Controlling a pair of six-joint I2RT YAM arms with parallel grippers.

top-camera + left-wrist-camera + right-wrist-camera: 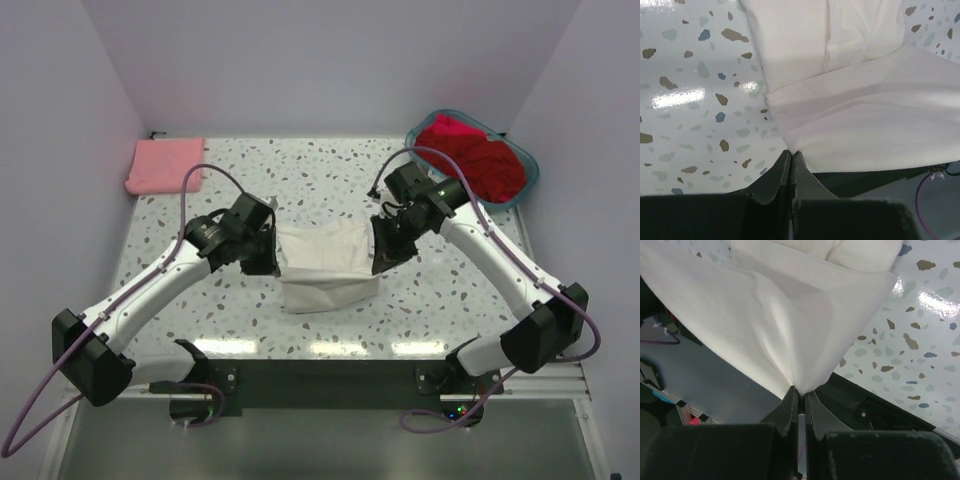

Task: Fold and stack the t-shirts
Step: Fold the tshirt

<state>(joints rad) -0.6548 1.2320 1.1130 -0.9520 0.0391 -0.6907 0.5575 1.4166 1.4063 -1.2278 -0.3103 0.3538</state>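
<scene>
The left claw [791, 153] is clenched on one side edge of the white t-shirt [325, 265], and the right claw [800, 390] pinches the opposite edge the same way, each biting only a thin gather of cloth. The shirt sits partly folded mid-way across the terrazzo table [330, 165], its held edge lifted taut between the arms (the pink t-shirt [165, 165] lies folded at the far left corner, the red t-shirts [478, 158] heaped in the teal basket [528, 172] at far right). My worry is that such shallow pinches could slip if one arm pulls ahead, leaving the fold skewed or bunched.
</scene>
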